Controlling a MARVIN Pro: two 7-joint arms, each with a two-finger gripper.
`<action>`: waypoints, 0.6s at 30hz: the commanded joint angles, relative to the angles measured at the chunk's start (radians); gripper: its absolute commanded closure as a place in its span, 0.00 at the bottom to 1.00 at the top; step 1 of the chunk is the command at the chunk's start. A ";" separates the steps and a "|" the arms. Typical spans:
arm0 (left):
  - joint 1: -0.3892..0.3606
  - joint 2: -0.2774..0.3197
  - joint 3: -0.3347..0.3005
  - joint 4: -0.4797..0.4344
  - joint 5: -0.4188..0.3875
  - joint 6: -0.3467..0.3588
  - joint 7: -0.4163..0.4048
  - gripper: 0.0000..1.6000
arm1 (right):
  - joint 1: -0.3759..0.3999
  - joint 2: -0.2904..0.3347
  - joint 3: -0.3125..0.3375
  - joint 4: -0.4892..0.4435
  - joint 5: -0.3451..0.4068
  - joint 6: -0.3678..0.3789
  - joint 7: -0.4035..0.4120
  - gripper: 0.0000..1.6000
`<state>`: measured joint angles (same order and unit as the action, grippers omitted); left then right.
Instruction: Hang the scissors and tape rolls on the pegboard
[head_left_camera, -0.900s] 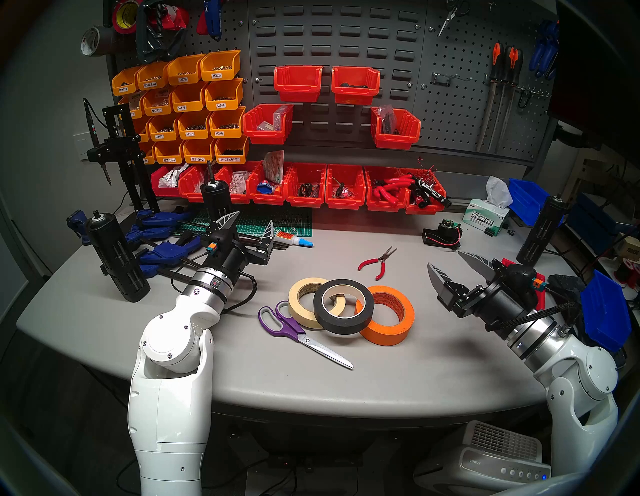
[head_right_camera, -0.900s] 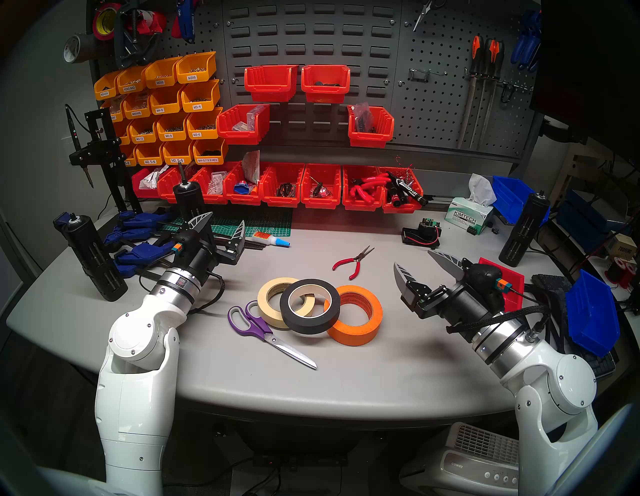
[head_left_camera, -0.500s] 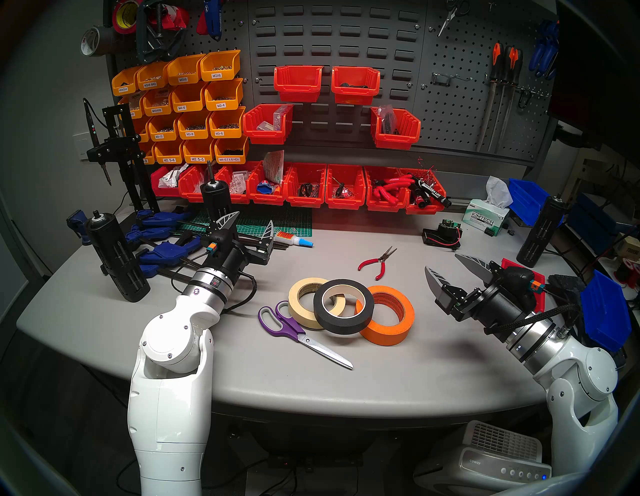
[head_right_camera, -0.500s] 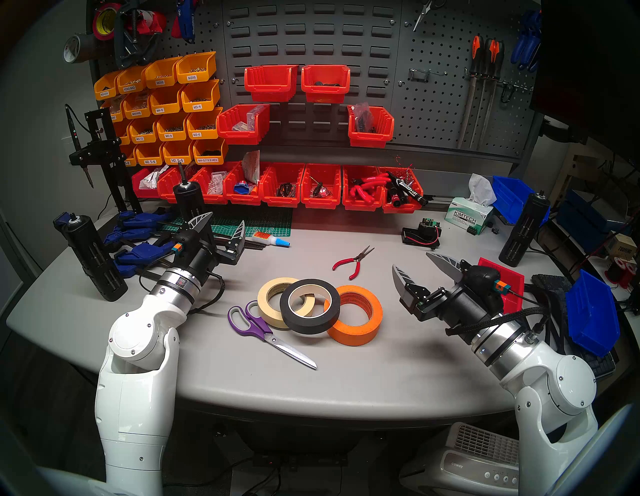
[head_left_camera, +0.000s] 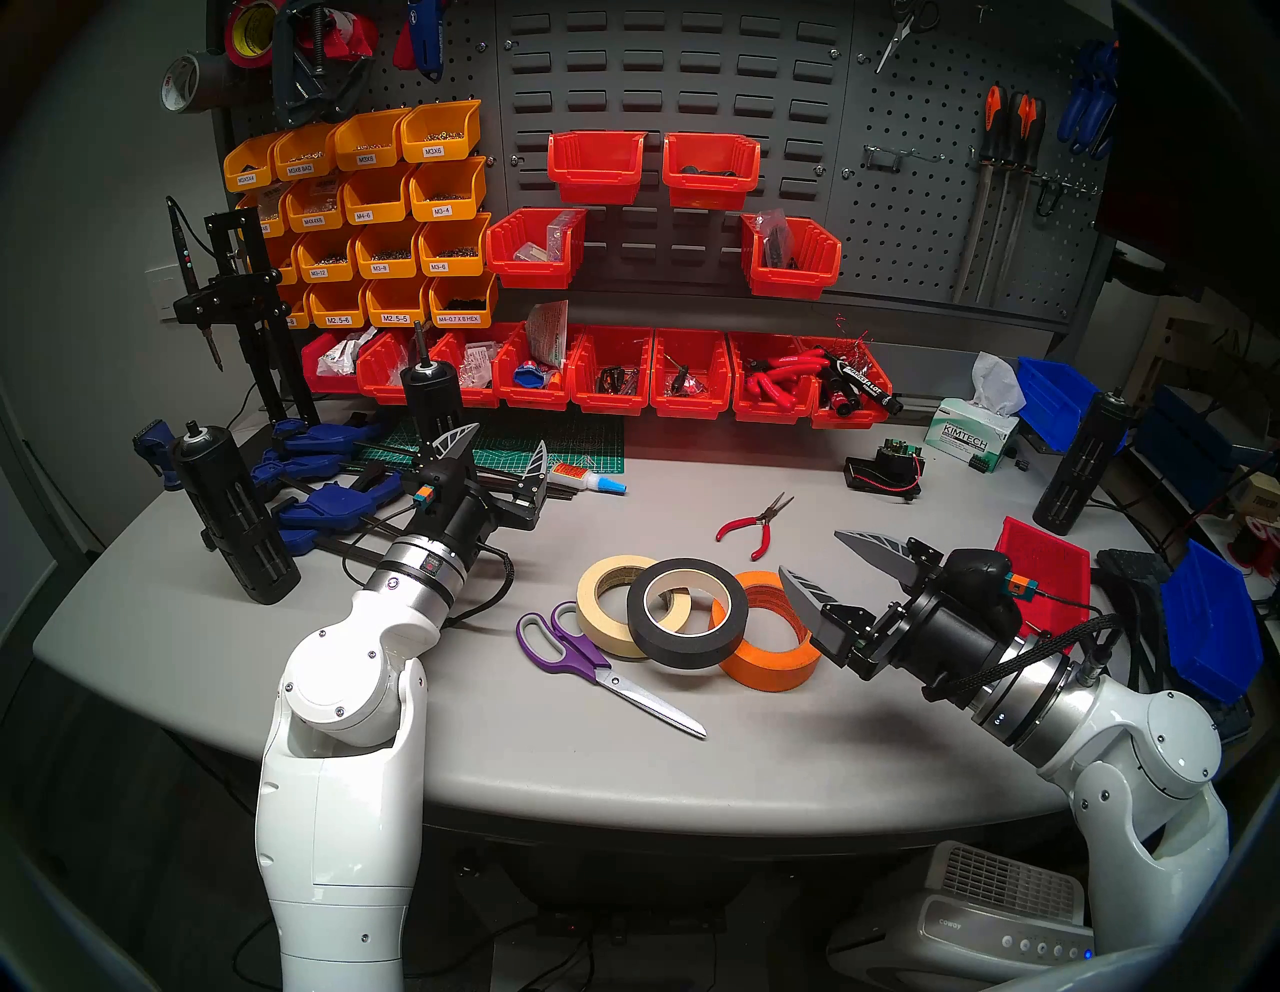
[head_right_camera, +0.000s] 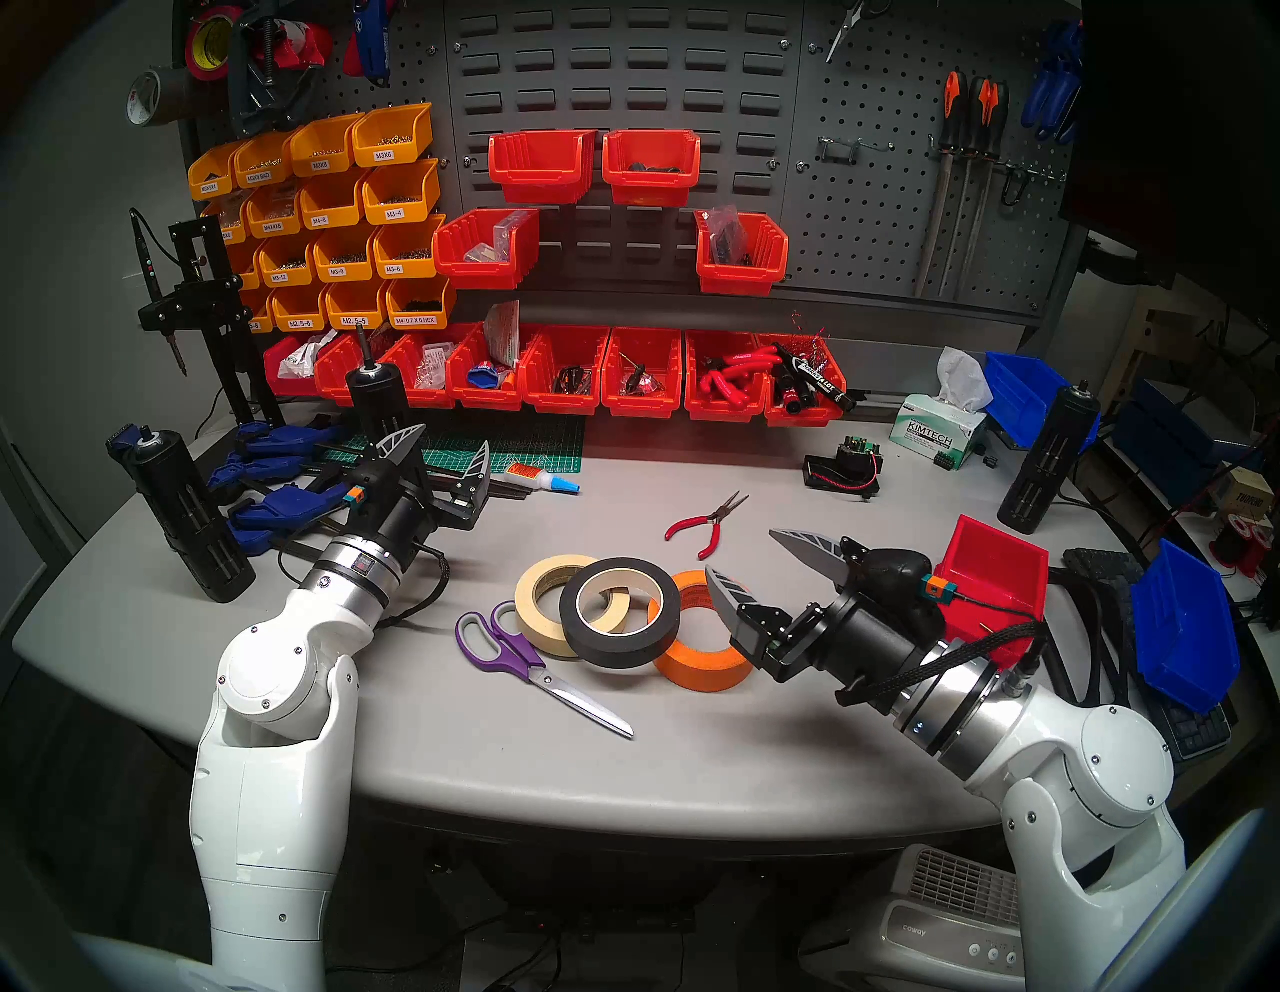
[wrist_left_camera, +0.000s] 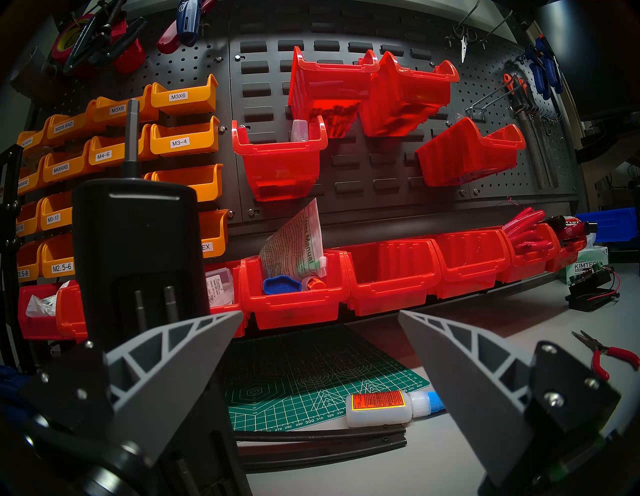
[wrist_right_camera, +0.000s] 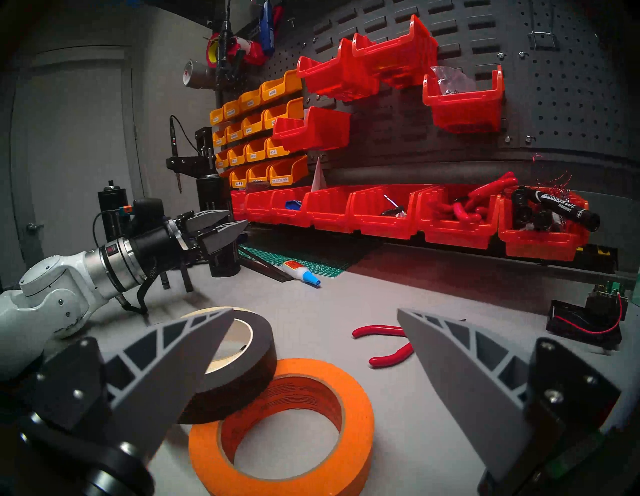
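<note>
- Jaws of our right claw (head_left_camera: 828, 564) stood wide and held nothing; one finger (head_left_camera: 803, 596) overlapped the orange roll (head_left_camera: 776, 648) in the head view, with no contact visible.
- From the right wrist, the orange roll (wrist_right_camera: 282, 426) lay flat on the table (wrist_right_camera: 433, 433) just ahead and below, between the fingers but nearer the left one; we judged a short drop forward would straddle its rim.
- Leaning on it was the black roll (head_left_camera: 687, 613), which also overlapped the cream roll (head_left_camera: 613, 603); lifting orange first might shift black.
- Scissors (head_left_camera: 596, 661) lay in front of the cream roll, handles touching it, blades running toward the table's near edge and to the right.
- Our left claw (head_left_camera: 495, 447) was also wide and empty, well apart from the pile, so the right arm was nearer.
- Pegboard (head_left_camera: 921, 228) stood at the back right, its bare hook (head_left_camera: 883, 156) clear in the head views.
- Only the right wrist showed black's tilt on orange; the left wrist showed bins (wrist_left_camera: 291, 298) and no rolls.
</note>
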<state>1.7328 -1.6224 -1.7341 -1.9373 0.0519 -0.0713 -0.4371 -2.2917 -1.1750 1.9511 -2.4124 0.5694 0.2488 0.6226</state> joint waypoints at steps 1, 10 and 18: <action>0.000 0.000 0.000 -0.001 0.000 -0.002 0.000 0.00 | 0.085 0.063 -0.014 -0.031 0.000 0.028 0.015 0.00; 0.000 0.000 0.000 -0.001 0.000 -0.002 0.000 0.00 | 0.177 0.161 -0.056 -0.031 -0.060 0.126 0.016 0.00; 0.000 0.000 0.000 -0.001 0.000 -0.002 0.000 0.00 | 0.255 0.200 -0.114 -0.031 -0.082 0.194 -0.030 0.00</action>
<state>1.7329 -1.6224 -1.7342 -1.9374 0.0518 -0.0702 -0.4371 -2.1409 -1.0321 1.8656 -2.4162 0.4936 0.4070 0.6320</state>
